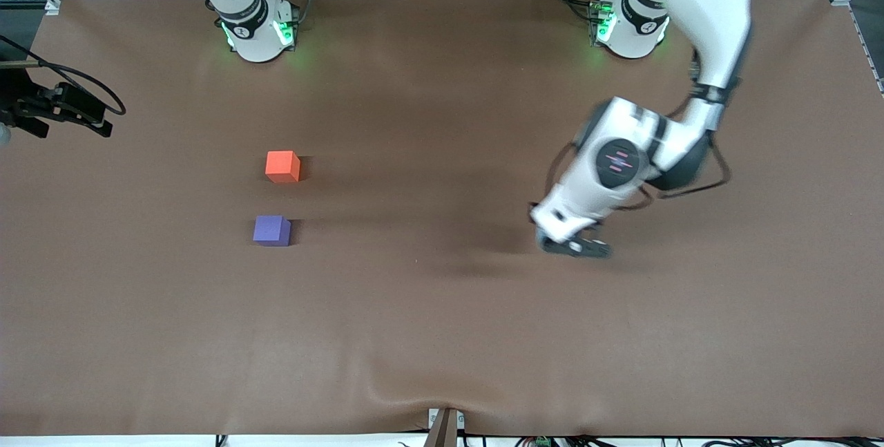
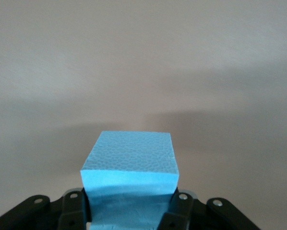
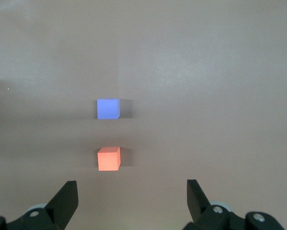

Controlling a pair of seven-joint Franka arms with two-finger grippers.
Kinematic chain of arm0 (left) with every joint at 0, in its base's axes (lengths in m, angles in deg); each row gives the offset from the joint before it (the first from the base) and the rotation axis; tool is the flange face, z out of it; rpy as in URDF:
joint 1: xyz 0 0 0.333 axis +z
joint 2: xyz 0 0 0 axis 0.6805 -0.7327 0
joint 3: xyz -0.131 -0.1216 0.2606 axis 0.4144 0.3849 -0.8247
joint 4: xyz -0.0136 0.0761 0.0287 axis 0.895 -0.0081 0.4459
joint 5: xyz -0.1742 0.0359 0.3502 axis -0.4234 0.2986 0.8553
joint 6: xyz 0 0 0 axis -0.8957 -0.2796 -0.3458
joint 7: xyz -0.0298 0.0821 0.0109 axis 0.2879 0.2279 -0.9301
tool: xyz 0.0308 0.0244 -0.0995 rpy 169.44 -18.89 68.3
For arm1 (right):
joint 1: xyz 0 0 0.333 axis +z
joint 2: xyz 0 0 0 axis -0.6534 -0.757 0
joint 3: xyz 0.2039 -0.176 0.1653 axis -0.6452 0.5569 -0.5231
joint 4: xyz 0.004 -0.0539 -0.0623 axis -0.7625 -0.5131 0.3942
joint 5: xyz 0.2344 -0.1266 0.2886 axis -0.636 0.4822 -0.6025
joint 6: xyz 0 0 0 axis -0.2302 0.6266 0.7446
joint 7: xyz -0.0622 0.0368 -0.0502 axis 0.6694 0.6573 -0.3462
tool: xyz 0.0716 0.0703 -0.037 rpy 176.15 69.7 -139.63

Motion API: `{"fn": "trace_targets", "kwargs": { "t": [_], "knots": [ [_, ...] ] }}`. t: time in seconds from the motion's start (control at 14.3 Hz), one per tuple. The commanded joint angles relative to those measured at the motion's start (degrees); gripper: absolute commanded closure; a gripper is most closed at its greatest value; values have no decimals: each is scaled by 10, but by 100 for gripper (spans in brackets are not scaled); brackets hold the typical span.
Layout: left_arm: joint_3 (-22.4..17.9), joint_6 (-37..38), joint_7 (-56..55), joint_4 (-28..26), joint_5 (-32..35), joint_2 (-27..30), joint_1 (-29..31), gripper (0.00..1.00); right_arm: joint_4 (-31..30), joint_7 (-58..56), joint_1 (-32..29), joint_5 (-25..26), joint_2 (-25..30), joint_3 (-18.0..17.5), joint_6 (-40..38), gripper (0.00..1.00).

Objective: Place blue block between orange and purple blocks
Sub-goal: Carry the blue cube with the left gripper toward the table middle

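My left tool (image 2: 129,211) is clamped on the blue block (image 2: 130,165), low over the worktop (image 1: 442,336) toward the left arm's end, so the pickup looks done. The orange block (image 1: 282,166) and the purple block (image 1: 271,231) sit well apart from it toward the right arm's end, purple nearer the front camera, with a bare gap between them. What is left, I judge: carry the block across, lower it into that gap, let go. My right tool (image 3: 131,201) waits high above the two blocks, fingers spread wide, holding nothing.
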Motion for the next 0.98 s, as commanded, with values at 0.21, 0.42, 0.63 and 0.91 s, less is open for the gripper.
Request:
{"fn": "trace_targets", "kwargs": {
  "t": [0.21, 0.42, 0.63, 0.91],
  "knots": [
    [-8, 31, -159, 82, -5, -66, -147, 100, -1, -8, -10, -7, 3, -6, 1, 0],
    [-9, 30, -249, 145, -7, -131, -209, 100, -3, -8, -9, -7, 3, -5, 1, 0],
    [-12, 21, -301, 182, -7, -174, -250, 100, -3, -6, -9, -7, -8, -6, 1, 0],
    [-15, -15, -305, 187, -6, -201, -268, 98, -2, -6, -8, -7, -24, -6, -4, 0]
  ]
}}
